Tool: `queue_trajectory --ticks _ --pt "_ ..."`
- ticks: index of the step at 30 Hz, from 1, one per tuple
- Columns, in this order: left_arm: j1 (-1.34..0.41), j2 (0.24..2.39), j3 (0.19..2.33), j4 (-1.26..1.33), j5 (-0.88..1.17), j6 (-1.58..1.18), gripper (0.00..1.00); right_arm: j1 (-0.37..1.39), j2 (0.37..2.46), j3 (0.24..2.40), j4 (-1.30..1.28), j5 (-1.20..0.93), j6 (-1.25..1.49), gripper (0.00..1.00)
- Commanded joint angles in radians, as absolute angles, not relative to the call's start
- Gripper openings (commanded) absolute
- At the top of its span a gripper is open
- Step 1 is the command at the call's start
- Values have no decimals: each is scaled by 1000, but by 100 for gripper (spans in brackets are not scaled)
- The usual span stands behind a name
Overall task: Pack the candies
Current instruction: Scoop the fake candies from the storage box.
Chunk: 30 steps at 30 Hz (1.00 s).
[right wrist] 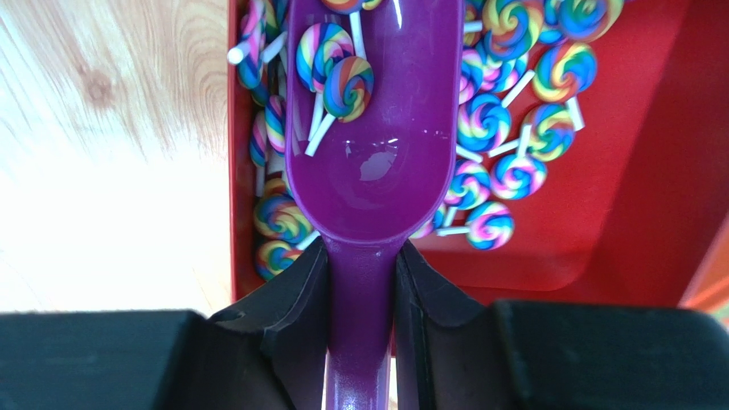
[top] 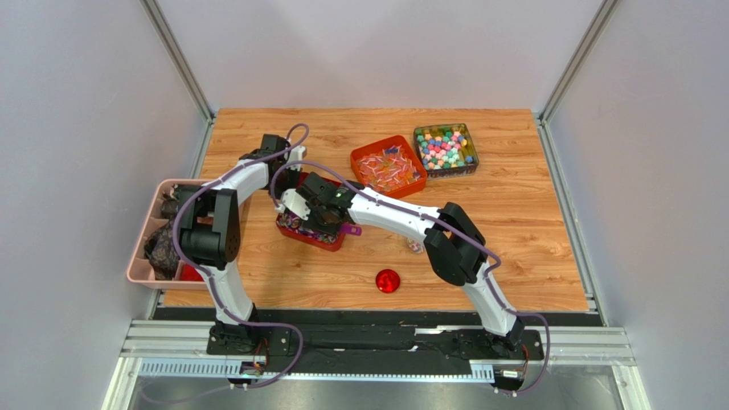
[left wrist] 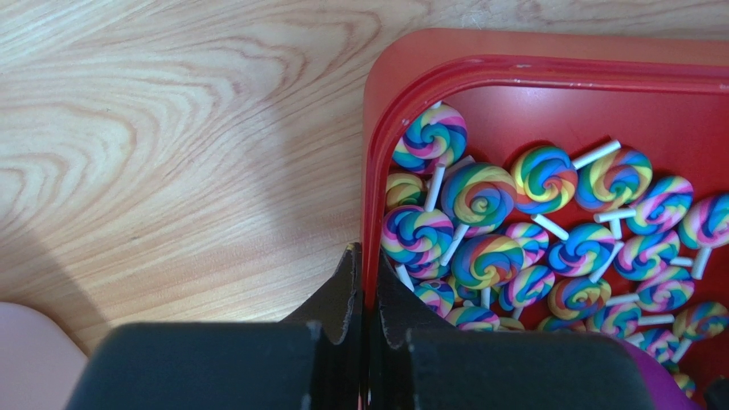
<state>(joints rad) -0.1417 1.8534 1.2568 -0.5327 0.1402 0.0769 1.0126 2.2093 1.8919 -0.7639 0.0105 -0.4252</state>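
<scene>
Lollipops (right wrist: pixel 334 73) dot glossy purple scoop (right wrist: pixel 385 171) clamped by right gripper (right wrist: pixel 361 254); left gripper (left wrist: pixel 366 272) pinches red tray (left wrist: pixel 513 64) by rim.

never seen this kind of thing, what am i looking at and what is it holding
Two white-and-black robot arms stand at a wooden table. The wide picture looks down from above; the two close-ups come from cameras on each wrist. The left gripper pinches the wall of a red plastic tray full of rainbow swirl lollipops. The right gripper holds a purple plastic scoop carrying a few of them. Elsewhere lie an orange tray, a clear box of coloured sweets, a round red lid and a pink bin.
</scene>
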Motion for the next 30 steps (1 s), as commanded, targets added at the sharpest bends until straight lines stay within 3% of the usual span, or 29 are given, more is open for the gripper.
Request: queue_trajectory --ticks 1,30 --pt "-164 1790 1319 -488 250 37 0 980 2200 1870 -658 -83 -273 0" --pt "-155 1822 1327 -525 213 84 0 838 1994 1709 -546 -179 -227 0"
